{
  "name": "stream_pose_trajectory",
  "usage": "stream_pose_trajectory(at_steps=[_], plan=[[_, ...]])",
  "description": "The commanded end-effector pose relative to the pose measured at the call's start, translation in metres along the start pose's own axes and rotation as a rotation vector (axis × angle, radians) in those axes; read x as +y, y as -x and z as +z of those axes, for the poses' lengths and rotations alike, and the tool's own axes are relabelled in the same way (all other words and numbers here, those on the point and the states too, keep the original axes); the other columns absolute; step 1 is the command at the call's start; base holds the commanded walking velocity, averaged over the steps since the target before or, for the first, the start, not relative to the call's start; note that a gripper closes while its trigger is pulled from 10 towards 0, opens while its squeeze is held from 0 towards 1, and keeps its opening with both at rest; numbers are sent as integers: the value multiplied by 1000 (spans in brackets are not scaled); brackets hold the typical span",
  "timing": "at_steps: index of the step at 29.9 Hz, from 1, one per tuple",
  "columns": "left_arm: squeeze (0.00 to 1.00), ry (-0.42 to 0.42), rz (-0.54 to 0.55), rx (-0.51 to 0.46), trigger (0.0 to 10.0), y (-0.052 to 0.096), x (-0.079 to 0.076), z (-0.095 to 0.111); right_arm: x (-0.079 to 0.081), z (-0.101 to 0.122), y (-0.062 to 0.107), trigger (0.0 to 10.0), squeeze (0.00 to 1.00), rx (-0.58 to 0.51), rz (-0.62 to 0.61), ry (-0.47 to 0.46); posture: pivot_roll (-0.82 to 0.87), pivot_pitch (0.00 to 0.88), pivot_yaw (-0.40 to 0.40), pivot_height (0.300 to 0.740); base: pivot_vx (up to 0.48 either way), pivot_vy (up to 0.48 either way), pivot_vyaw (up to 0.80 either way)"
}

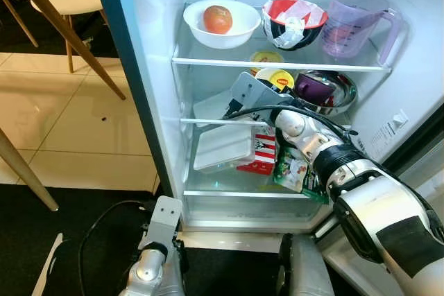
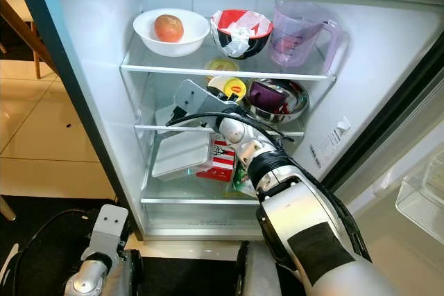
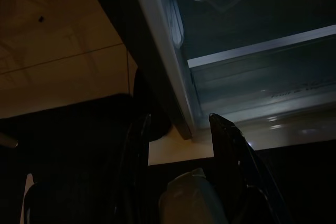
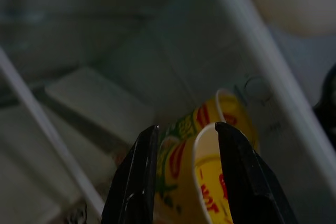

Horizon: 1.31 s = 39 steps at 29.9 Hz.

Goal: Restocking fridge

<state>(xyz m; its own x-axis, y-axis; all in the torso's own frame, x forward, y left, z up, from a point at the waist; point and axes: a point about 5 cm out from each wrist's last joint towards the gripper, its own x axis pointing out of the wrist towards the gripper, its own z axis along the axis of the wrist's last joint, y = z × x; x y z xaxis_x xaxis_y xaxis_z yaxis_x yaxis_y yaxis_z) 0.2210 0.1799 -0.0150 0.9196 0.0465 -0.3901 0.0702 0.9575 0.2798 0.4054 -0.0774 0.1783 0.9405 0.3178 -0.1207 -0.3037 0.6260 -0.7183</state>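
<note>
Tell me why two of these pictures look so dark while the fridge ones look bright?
Left and right eye views: the fridge's interior light brightens the white bowl and jug, sharply. Left wrist view: the idle left gripper hangs low in shade. Right wrist view: the right gripper sits dim and soft-focused close against the yellow cups.

Little is reading clearly here. In the right wrist view, red letters "HOT" are showing on the yellow noodle cup (image 4: 210,182) at the lower centre of the frame. A white sticker (image 1: 383,135) on the fridge's inner wall at centre right is carrying print too small to read.
</note>
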Motion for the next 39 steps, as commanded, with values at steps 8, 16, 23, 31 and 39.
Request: stream_pose_trajectory(at_steps=[8,16,23,31,39], plan=[[16,-9,-31,8,10000,-7,-10,4,-22,-19,10,10000,0,-58,-100,-111,80,79,-76,511,0,0,0],[20,-18,-32,32,10000,-6,-8,-3,-11,-90,46,10000,0,52,-96,-261,61,70,-88,511,0,0,0],[12,-59,-17,109,10000,3,3,-28,-2,-166,98,10000,0,251,-215,-513,34,55,-86,511,0,0,0],[16,-137,-9,255,10000,13,16,-60,65,-231,163,10000,0,618,-167,-653,7,30,-77,511,0,0,0],[8,-206,-7,387,10000,28,29,-88,151,-246,230,10000,0,810,1,-759,3,19,-64,511,0,0,0]])
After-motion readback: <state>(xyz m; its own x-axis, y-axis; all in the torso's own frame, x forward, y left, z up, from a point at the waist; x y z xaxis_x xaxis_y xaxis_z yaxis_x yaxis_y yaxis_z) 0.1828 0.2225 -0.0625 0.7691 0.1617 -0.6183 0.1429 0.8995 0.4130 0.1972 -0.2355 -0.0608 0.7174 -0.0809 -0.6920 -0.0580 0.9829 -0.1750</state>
